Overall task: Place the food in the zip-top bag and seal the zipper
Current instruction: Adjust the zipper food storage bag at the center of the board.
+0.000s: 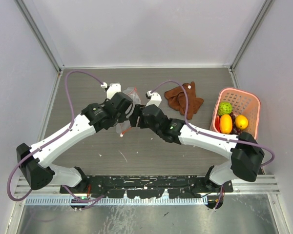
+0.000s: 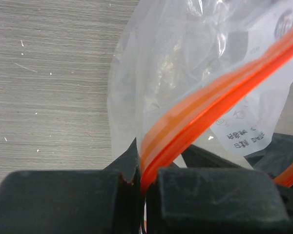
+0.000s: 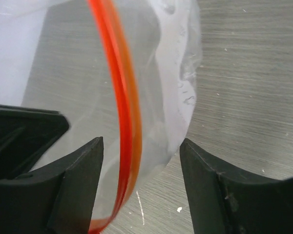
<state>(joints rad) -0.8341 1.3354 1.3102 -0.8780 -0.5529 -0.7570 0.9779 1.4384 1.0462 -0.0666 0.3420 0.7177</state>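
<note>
The clear zip-top bag (image 1: 131,93) is held up over the table's middle between my two grippers. My left gripper (image 1: 128,111) is shut on the bag's orange-red zipper (image 2: 210,107). In the left wrist view the strip runs down into the closed jaws (image 2: 142,171), with the crinkly bag (image 2: 185,53) above. My right gripper (image 1: 136,118) is open. In its wrist view its jaws (image 3: 141,144) straddle the bag's edge (image 3: 171,73) and the zipper strip (image 3: 124,97) without touching them. The food lies in the pink basket: a lime-green ball (image 1: 225,107), an orange fruit (image 1: 226,123), a yellow-orange fruit (image 1: 241,121), purple grapes (image 1: 236,129) and a red slice (image 1: 217,124).
The pink lattice basket (image 1: 249,97) stands at the right side of the table. A brown cloth (image 1: 184,99) lies crumpled behind my right arm. Grey walls close in the table at the left, back and right.
</note>
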